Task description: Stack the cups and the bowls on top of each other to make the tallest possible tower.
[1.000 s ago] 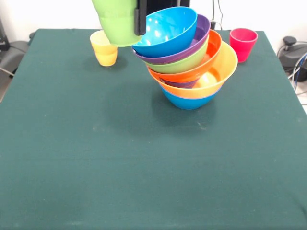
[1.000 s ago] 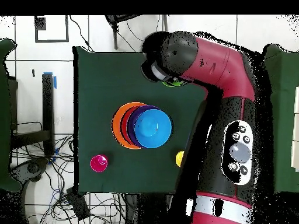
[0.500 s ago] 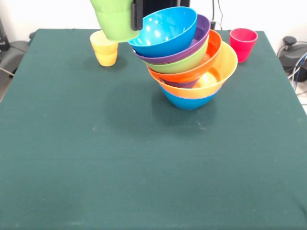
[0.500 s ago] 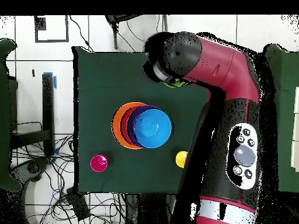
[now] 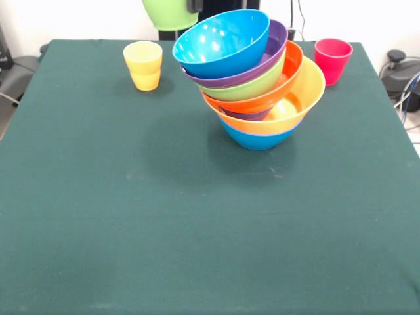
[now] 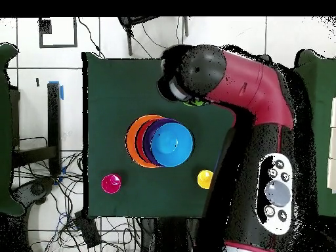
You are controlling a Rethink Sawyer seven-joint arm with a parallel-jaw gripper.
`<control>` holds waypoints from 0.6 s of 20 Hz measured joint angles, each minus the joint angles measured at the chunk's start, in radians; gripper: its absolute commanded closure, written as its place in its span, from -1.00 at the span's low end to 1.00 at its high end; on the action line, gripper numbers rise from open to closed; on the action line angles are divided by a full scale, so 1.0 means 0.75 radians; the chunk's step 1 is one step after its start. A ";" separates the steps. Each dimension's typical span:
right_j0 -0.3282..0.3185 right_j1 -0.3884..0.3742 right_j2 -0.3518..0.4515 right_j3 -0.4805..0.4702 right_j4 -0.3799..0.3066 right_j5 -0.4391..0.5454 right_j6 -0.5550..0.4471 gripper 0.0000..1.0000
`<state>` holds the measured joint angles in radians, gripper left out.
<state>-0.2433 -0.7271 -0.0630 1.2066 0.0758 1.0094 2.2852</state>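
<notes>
Grasping the light green cup, the hand hangs at the top edge, just above and in front of the tower's top blue bowl. The tower leans, standing on the green desk. The yellow cup stands left of it, the red-pink cup right.
</notes>
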 measured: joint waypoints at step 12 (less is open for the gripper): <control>0.001 -0.113 0.006 0.178 0.000 0.000 0.000 1.00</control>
<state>-0.2423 -0.8121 -0.0583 1.3403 0.0760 1.0091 2.2852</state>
